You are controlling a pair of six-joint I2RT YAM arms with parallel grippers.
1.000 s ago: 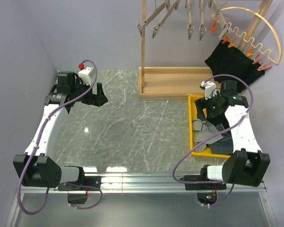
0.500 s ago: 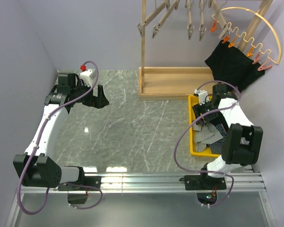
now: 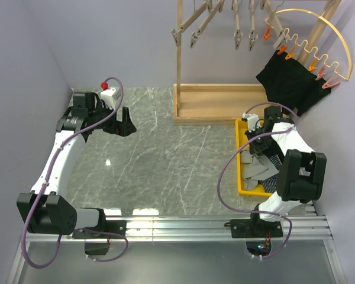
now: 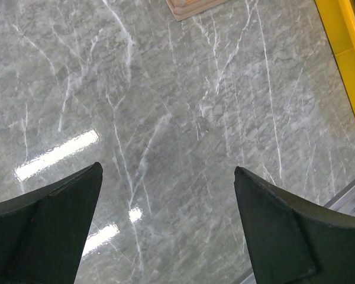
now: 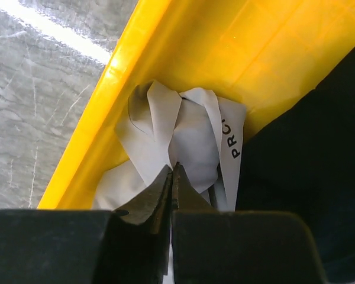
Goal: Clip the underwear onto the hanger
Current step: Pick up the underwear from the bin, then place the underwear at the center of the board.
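Right end effector, pressed together, rests its tips on the light grey underwear bunched in the yellow bin; left end effector hangs spread above the marble bench.

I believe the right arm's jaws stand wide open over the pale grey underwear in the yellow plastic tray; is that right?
Not quite: the jaws of the right gripper are shut over the pale grey underwear in the yellow plastic tray; the right wrist view shows it.
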